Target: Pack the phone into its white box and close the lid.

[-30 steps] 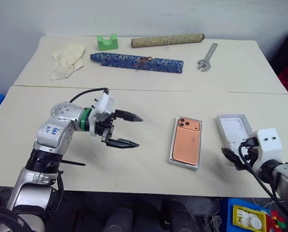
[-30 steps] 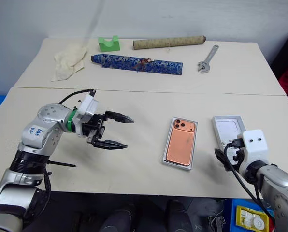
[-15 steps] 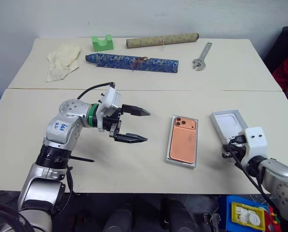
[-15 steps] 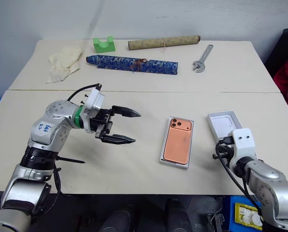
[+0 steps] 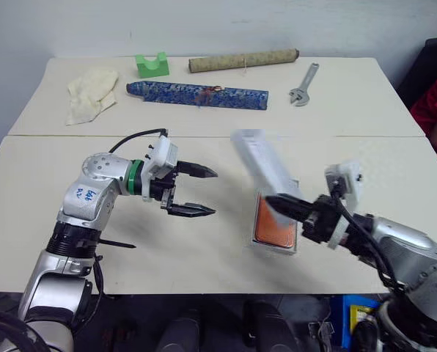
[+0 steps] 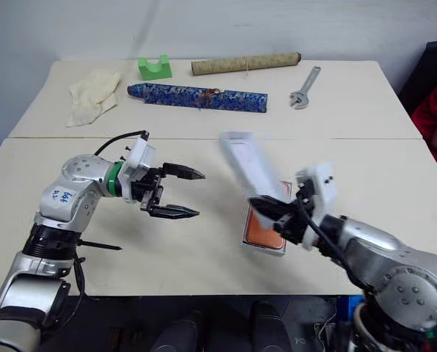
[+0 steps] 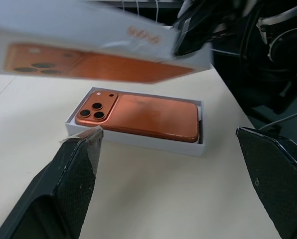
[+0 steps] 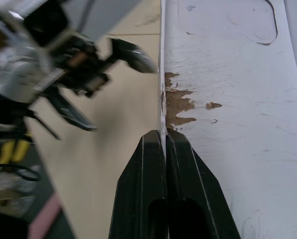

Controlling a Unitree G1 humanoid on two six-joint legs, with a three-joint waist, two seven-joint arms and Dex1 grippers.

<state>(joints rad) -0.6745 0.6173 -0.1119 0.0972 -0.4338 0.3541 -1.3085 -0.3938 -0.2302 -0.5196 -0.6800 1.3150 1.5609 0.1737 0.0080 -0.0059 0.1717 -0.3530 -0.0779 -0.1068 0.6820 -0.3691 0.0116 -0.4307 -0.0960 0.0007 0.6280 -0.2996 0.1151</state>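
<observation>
The left gripper (image 5: 191,191) is hovering with its fingers spread wide, empty, left of the white box (image 7: 138,141) where the phone (image 7: 138,118) is lying. The right gripper (image 8: 164,144) is pinching the lid (image 5: 262,165) by its wall, tilted above the box.

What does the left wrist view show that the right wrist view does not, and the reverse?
Left wrist view: the phone lies camera side up in the white box, and the outside of the lid, with its orange phone picture, hangs above it; the left claw is open. Right wrist view: the right claw shut on the lid's wall, and the lid's white inside with a brown torn patch. Both: the lid, raised off the table.
</observation>
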